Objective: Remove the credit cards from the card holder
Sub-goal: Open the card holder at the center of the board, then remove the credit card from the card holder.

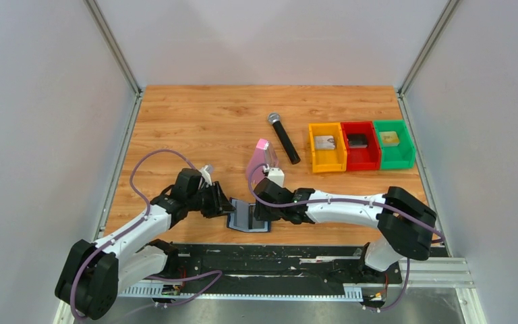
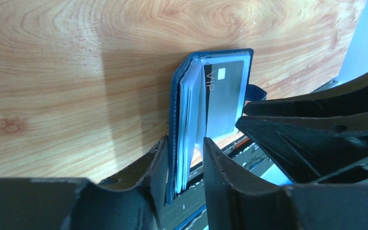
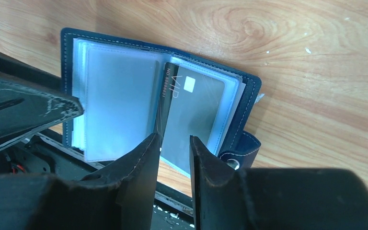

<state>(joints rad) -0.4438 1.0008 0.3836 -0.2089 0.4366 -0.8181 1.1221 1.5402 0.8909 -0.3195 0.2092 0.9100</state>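
One card holder (image 1: 241, 217) lies open on the table (image 1: 195, 115), at the near edge between the two arms, with its lower part just short of the black rail. It is navy blue with pale stitching along the rim, and a snap tab (image 3: 235, 154) sticks out from its right cover. Inside is a stack of clear, blue-tinted sleeves.

Only one credit card (image 3: 196, 105) shows. It is dark grey, marked "VIP", with a small pale chip, and it sits in a sleeve on the right half.

There are two grippers. The left gripper (image 2: 184, 143) straddles the left cover and its sleeves. One finger lies against the outside of the cover and the other is just beside the sleeves, with a thin gap showing. I cannot tell whether it is truly clamping. The right gripper (image 3: 175, 139) has its jaws a little apart, over the near end of the card and gripping nothing.

Farther back on the table lie one black microphone (image 1: 283, 138) and one pink metronome (image 1: 263, 155). To their right are three bins in a row, yellow (image 1: 327, 162), red (image 1: 360, 160) and green (image 1: 393, 159), each holding one small item.
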